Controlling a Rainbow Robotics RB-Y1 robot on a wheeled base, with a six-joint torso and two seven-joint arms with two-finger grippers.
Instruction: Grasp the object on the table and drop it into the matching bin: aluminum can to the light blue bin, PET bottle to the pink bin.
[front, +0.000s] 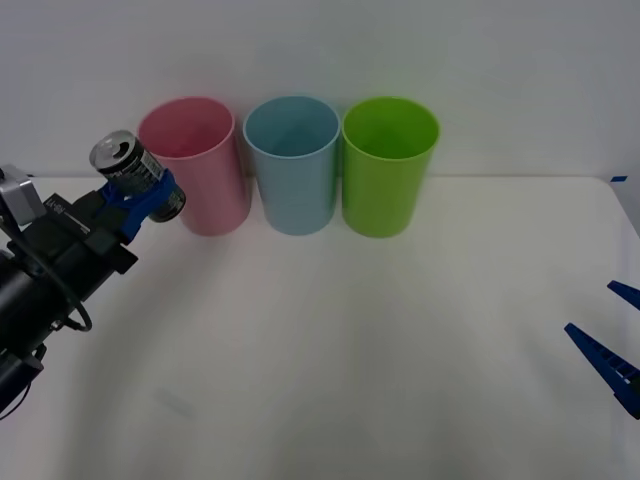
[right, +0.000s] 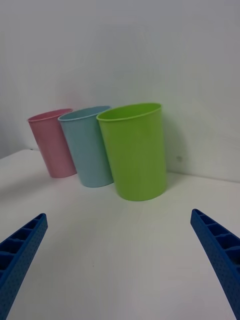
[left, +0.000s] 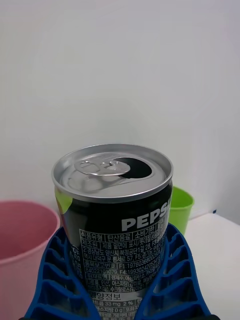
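My left gripper (front: 140, 200) is shut on the aluminum can (front: 128, 165), a small silver can with a pull-tab top and black label, held tilted in the air above the white table (front: 330, 340), just left of the pink bin (front: 195, 165). In the left wrist view the aluminum can (left: 114, 210) sits between the blue fingers (left: 52, 280), with the pink bin (left: 22, 235) behind it. The light blue bin (front: 292, 163) stands to the right of the pink one. My right gripper (front: 612, 340) rests open at the table's right edge; its wrist view shows the light blue bin (right: 87, 147) and pink bin (right: 52, 142).
A lime green bin (front: 388, 165) stands right of the light blue one, the three in a row at the back near the white wall. In the right wrist view the lime green bin (right: 135, 150) is the nearest.
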